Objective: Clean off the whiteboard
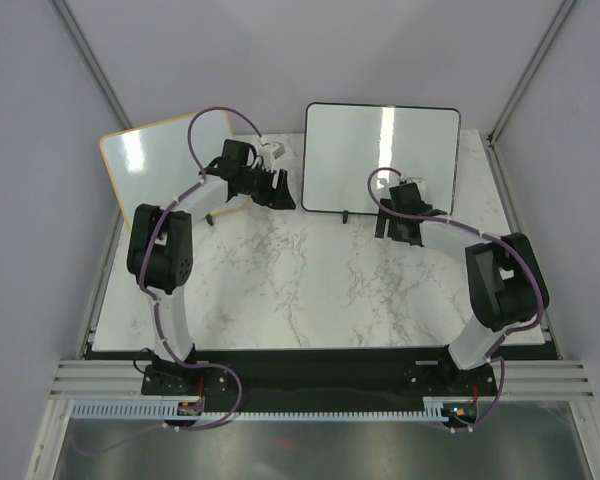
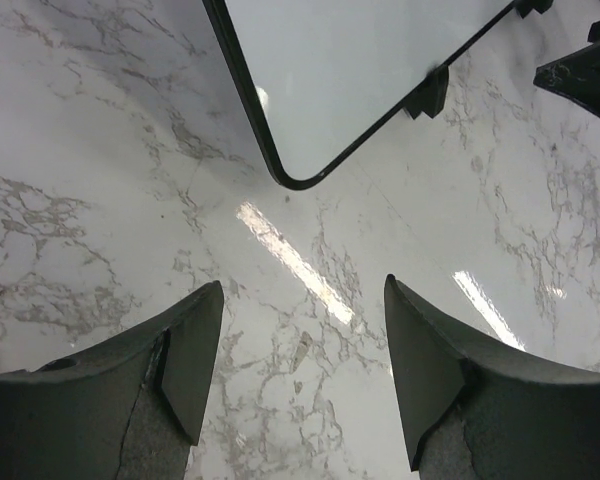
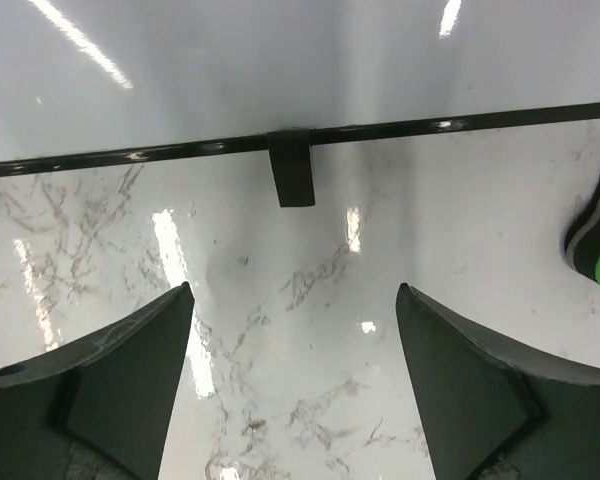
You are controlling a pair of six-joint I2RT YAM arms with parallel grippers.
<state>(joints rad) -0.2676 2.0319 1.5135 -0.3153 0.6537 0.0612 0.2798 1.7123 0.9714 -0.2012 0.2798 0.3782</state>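
Left wrist and right wrist show left end effector (image 2: pixel 303 330) and right end effector (image 3: pixel 295 330) released near the plain white whiteboard (image 3: pixel 280 60).

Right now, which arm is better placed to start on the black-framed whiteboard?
Right, probably. The right gripper, open, faces the bottom edge of the whiteboard near a foot; the left gripper sees only a corner. Neither holds anything.

The whiteboard (image 1: pixel 382 158) is a white rectangle in a thin black frame with rounded corners. It stands on its long edge at the far side of the table (image 1: pixel 280 290), right of centre, with its face turned toward the near edge. Small black feet (image 3: pixel 293 170) prop it up. Its surface looks clean, though glare streaks may hide faint marks.
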